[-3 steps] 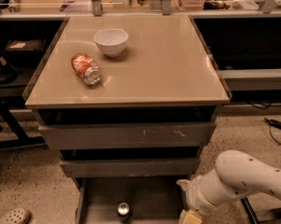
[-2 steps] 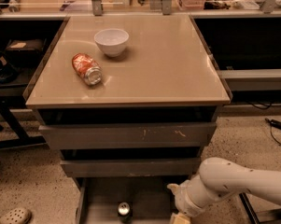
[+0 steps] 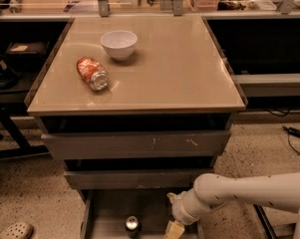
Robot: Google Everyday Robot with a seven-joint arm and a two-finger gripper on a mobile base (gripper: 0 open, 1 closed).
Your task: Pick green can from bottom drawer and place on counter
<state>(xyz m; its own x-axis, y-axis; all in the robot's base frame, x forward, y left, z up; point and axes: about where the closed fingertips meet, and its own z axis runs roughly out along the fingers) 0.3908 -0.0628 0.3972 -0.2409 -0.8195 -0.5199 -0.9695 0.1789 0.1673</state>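
The bottom drawer point(image 3: 107, 208) is pulled open at the foot of the grey drawer unit. The green can point(image 3: 133, 224) stands upright inside it near the frame's lower edge, showing its silver top. My gripper point(image 3: 173, 228) is at the end of the white arm point(image 3: 239, 193), which comes in from the right. The gripper hangs over the drawer's right part, just right of the can and apart from it, and is partly cut off by the frame's bottom edge. The beige counter point(image 3: 179, 68) caps the unit above.
A crushed orange-red can point(image 3: 92, 73) lies on the counter's left side, with a white bowl point(image 3: 119, 44) behind it. The two upper drawers point(image 3: 139, 146) are closed. A cable point(image 3: 294, 133) lies on the floor at the right, and a shoe point(image 3: 12, 230) at the lower left.
My arm and gripper have moved left, from beside the drawer's right edge to over the drawer and closer to the green can. The can has not moved.
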